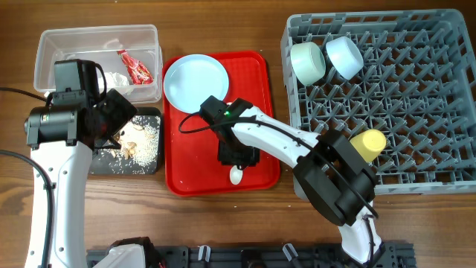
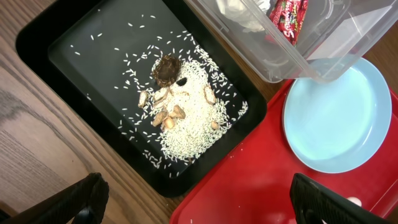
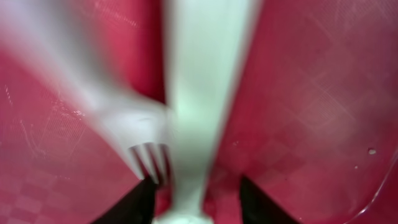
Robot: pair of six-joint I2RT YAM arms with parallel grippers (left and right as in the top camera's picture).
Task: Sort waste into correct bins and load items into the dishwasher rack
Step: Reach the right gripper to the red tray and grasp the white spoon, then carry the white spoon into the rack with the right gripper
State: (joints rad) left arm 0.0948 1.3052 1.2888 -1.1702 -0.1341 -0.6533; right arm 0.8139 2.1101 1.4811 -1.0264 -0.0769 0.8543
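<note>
My right gripper is low over the red serving tray, and its open fingers straddle the white spoon's handle. The white fork lies just left of it, and the spoon's bowl shows below the gripper. My left gripper is open and empty above the black tray, which holds brown scraps and rice. The clear tub holds the red wrapper and the tissue. The pale blue plate lies on the red tray.
The grey rack at the right holds two pale bowls at its top left and the yellow cup near its left side. The right arm crosses the rack's near corner. The black tray touches the red tray's left edge.
</note>
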